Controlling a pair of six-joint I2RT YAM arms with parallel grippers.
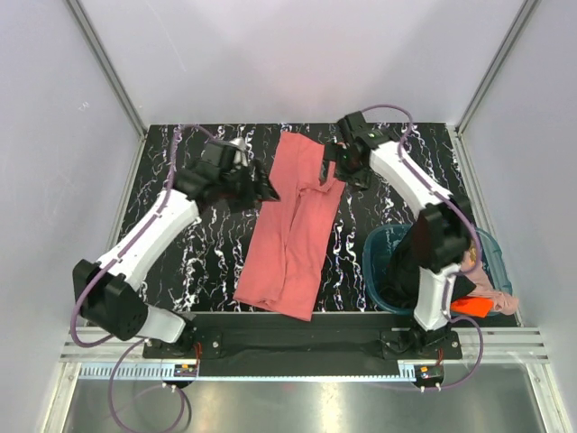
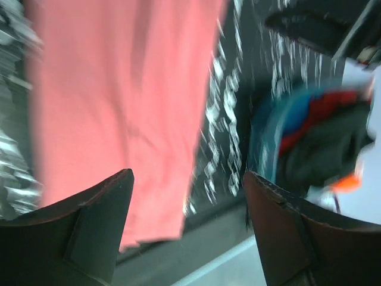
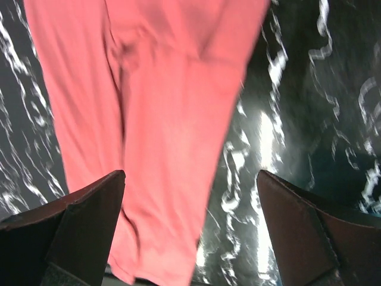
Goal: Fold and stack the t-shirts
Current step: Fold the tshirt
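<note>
Plainly, left fingers point(image 2: 89, 226) and right fingers point(image 3: 77, 232) spread wide — empty — flanking the salmon-red t-shirt point(image 1: 293, 225).

Salmon-red t-shirt point(image 1: 293, 225): we see it plain, folded into a long creased band, flat on the worktop point(image 1: 216, 271), slanting from far centre to near left.
Orange t-shirt point(image 1: 471, 307): bunched over the teal basket point(image 1: 374, 262)'s near right rim.
Pale pink t-shirt point(image 1: 484, 280): crumpled, just beside the orange.
Black t-shirt point(image 2: 324, 149): heaped inside the basket; blurred.
</note>
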